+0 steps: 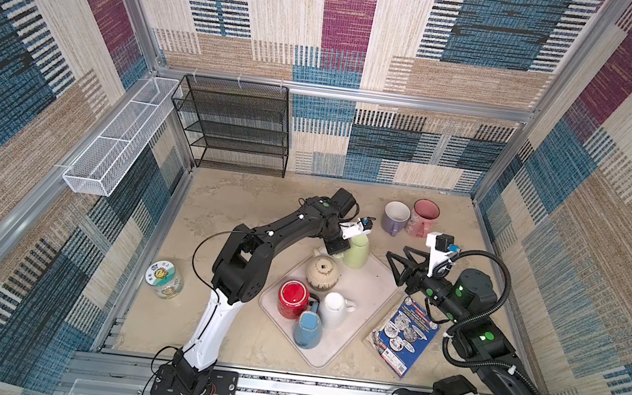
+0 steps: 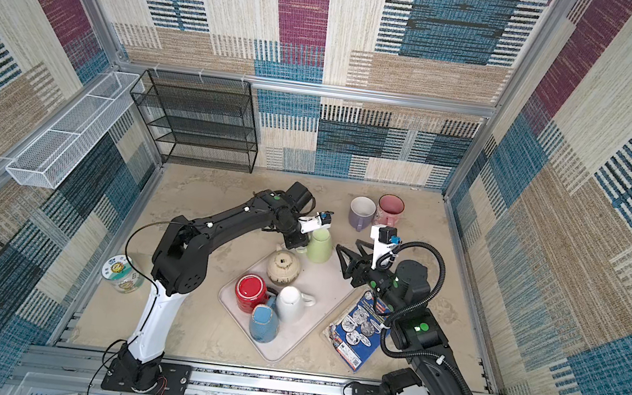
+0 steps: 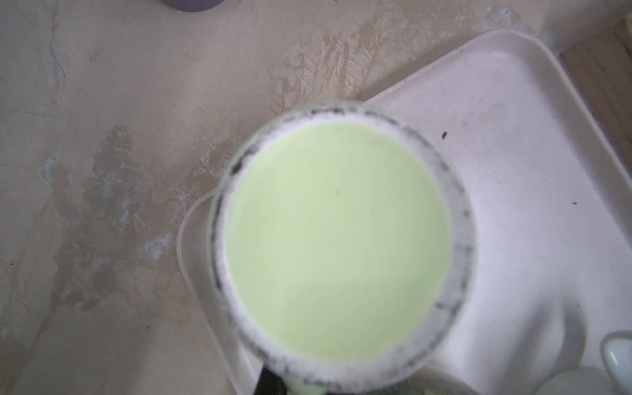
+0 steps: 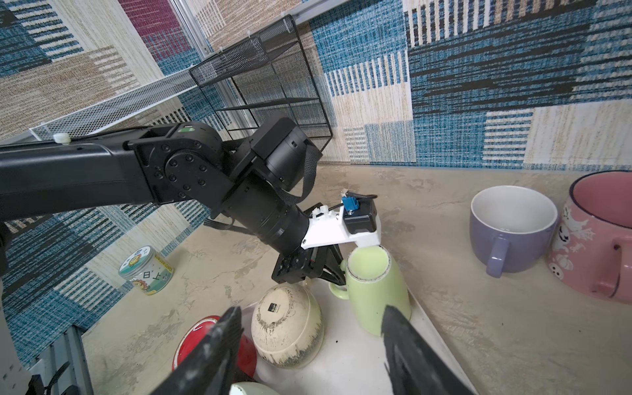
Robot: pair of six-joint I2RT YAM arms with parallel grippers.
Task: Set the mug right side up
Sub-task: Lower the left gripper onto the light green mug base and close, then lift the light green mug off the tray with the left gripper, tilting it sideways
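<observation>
Left pincer [image 4: 337, 273] clamps the handle of the inverted green mug [image 4: 376, 294] at the far corner of the tray [image 1: 372, 294], seemingly to flip it; right pincer [image 1: 396, 254] hangs open nearby.

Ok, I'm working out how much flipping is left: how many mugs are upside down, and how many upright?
Upside-down mugs: 5 (green mug, cream mug, red mug, white mug, blue mug)
Upright mugs: 2 (purple mug, pink mug)
Total: 7 mugs
</observation>
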